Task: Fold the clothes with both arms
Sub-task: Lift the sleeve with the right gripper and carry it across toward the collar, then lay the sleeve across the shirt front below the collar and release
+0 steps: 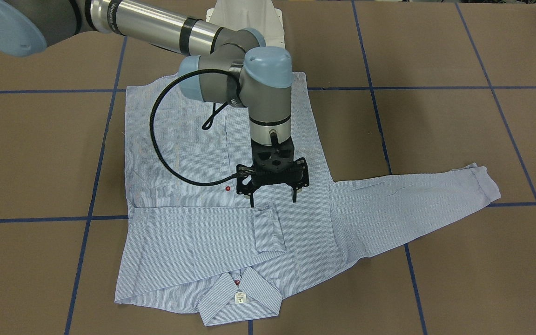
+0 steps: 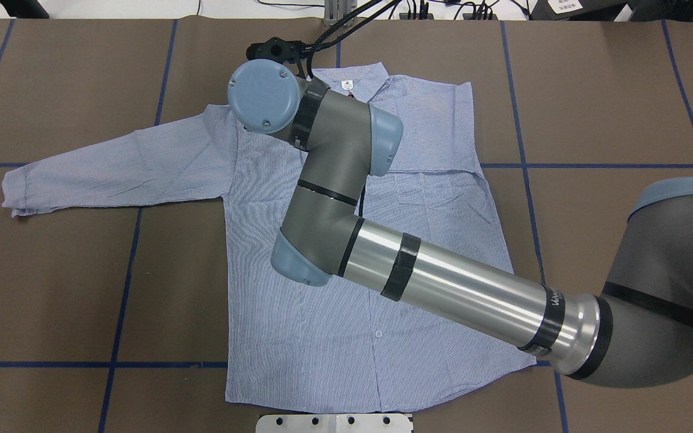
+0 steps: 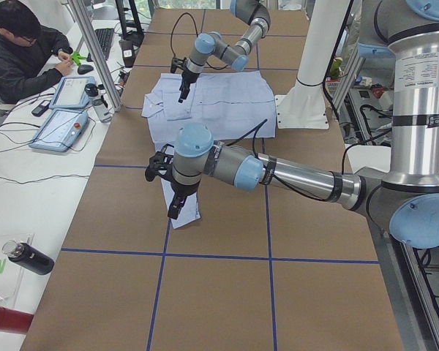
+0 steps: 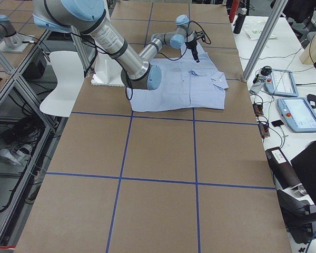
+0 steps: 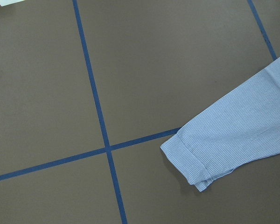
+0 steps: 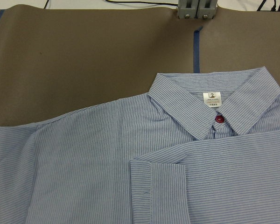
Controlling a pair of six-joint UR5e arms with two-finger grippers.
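Observation:
The light blue striped shirt (image 1: 179, 242) lies flat and face up on the brown table, its collar (image 6: 210, 112) at the far side from the robot. One sleeve is folded across the chest, ending in a cuff (image 1: 268, 228). The other sleeve (image 2: 112, 168) stretches out sideways to its cuff (image 5: 191, 161). My right gripper (image 1: 273, 199) hangs open well above the shirt front, beside the folded cuff, holding nothing. My left gripper (image 3: 174, 206) hovers near the outstretched sleeve's end. It shows only in the exterior left view, and it is open.
Blue tape lines (image 5: 95, 98) grid the brown table. The white pedestal base (image 2: 334, 423) sits at the robot's edge, by the shirt hem. A person (image 3: 22, 51) sits at a side desk with teach pendants (image 3: 58, 121) and a dark bottle (image 3: 29, 257).

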